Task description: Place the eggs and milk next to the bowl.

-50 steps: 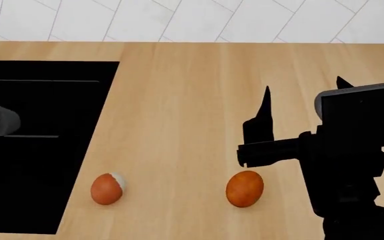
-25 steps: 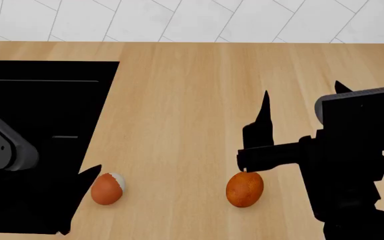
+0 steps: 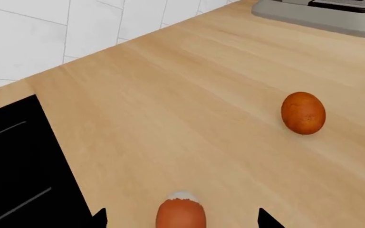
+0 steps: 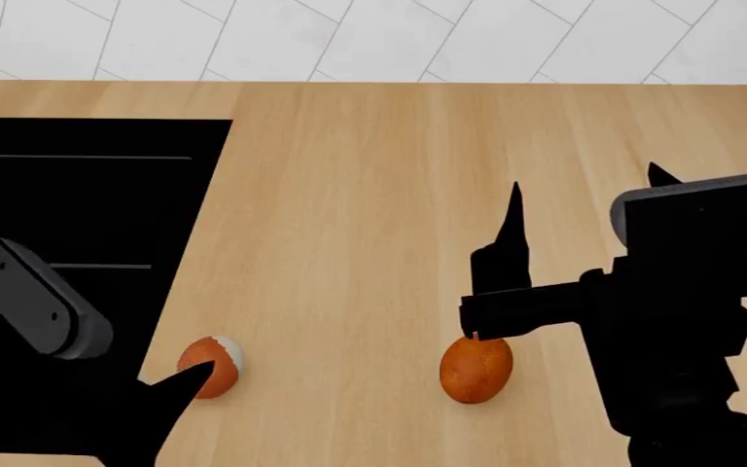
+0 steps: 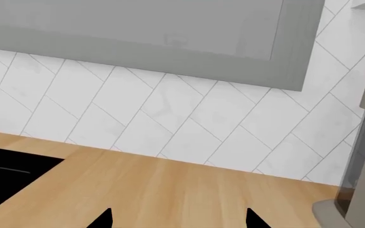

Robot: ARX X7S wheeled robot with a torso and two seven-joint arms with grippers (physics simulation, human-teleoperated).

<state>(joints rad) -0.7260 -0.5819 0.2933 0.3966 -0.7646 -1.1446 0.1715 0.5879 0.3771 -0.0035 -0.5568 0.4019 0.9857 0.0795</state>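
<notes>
Left gripper point(image 3: 181, 219) arrived, straddling patched egg point(image 3: 180, 213)

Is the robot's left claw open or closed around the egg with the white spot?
Open. In the left wrist view, the left gripper fingertips sit wide apart on either side of the white-patched egg, not touching it.

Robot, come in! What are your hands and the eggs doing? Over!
Left hand open, straddling the white-patched egg. Right hand open, empty, above the plain egg. Nothing in the way.

The right arm point(image 4: 685, 302) is matte black with blocky, boxy housings and a grey-edged top panel. The left arm point(image 4: 36, 302) has a rounded grey link. Fingertips point(image 4: 514, 219) are black, tapered points.
</notes>
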